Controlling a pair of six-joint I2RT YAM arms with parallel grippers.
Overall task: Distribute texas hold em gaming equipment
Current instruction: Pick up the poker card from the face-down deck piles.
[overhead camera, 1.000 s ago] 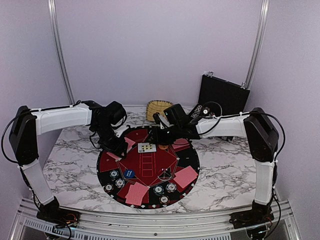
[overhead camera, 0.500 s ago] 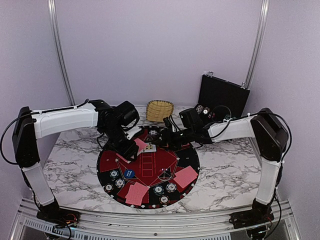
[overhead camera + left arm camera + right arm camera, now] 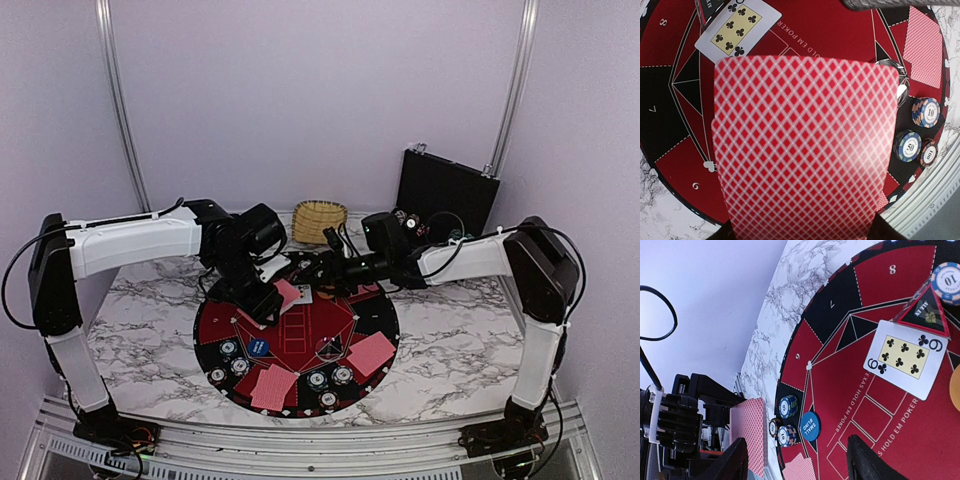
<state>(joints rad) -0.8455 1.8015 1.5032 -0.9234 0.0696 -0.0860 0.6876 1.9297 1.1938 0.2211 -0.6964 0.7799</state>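
Two arms reach over the mat (image 3: 215, 330) in the top view. The left gripper (image 3: 266, 300) is clamped tight on the held cards (image 3: 288, 293), red backs up, over the mat's far left part. The right gripper (image 3: 335, 268) hangs at the far edge near the basket (image 3: 320, 219), its jaws too small to read there. Nearer the bases, two loose pairs of cards (image 3: 273, 386), a blue disc (image 3: 260, 348) and chips (image 3: 229, 348) in small groups lie on the mat, and a black case (image 3: 447, 190) stands at the back right. From the left wrist, the held cards (image 3: 805, 150) fill most of the frame, one edge peeking out behind another. Beyond them the six of clubs (image 3: 737, 30) lies face up beside the print "OLD EM POKER". Seat numbers 8, 7 and 6 mark the rim, and chips (image 3: 925, 111) at the right read 10 and 50. From the right wrist, the fingers (image 3: 865, 460) stand wide apart with nothing between them, above "HOLD EM POKER". The six of clubs (image 3: 905, 357) touches a triangle (image 3: 924, 310) that seems to read "ALL IN". The blue disc (image 3: 810, 426) reads "SMALL BLIND", and one of the chips (image 3: 947, 282), marked 10, sits beside seat 8.
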